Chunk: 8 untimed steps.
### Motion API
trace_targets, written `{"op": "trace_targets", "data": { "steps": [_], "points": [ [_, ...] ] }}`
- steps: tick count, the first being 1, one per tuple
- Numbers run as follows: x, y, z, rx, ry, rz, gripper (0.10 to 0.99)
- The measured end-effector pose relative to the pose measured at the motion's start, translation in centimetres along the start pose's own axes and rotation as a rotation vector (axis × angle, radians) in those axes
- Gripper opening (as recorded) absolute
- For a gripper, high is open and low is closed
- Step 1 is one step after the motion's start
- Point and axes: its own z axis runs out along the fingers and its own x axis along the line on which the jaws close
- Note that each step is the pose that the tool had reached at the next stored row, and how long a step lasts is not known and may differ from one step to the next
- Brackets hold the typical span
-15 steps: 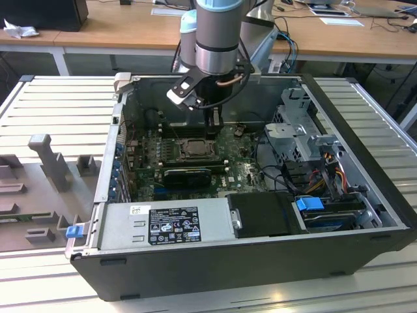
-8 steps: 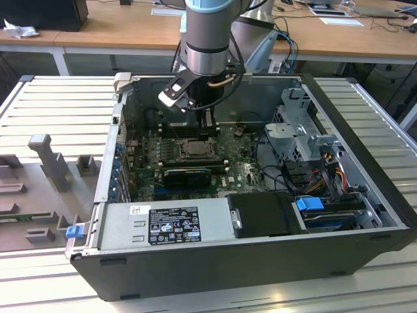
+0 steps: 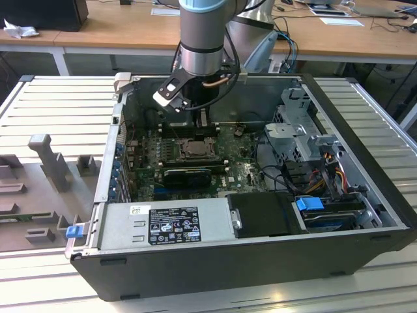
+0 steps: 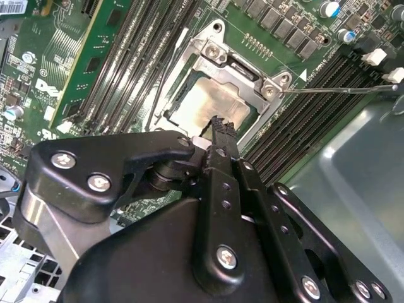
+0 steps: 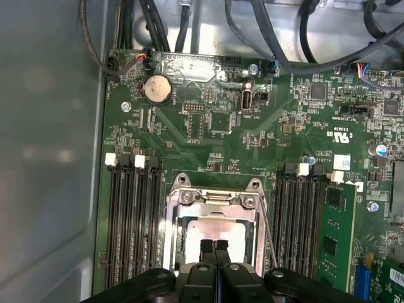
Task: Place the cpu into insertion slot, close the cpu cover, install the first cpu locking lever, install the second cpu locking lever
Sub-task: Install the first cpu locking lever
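An open desktop computer case [image 3: 260,261] lies on its side on a slatted metal counter [image 3: 58,98], likely so that the green motherboard [image 3: 242,168] faces up to the robot arm [image 3: 203,39] reaching straight down into it. In both wrist views the black hand [image 5: 214,245] has its two fingertips pressed together into one narrow point. Nothing is seen between them, and the point sits just over the socket. Whether it touches cannot be told. A closed tip probably suits pushing on small metal parts.

The cpu [image 5: 211,230], pale silver, sits in the insertion slot [image 3: 192,149]. The cpu cover [image 5: 218,213] appears lowered around it, with the chip top showing through its window. The second wrist view adds a thin locking lever [image 4: 341,90] jutting over the memory slots [image 4: 300,123], apparently unlatched. The first wrist view adds a coin battery [image 5: 157,89].
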Motion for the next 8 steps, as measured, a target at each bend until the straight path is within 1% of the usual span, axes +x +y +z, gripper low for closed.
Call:
{"op": "trace_targets", "data": {
  "steps": [8],
  "points": [
    [-0.01,-0.01,-0.38,0.0,0.0,0.0,0.106]
  ]
}}
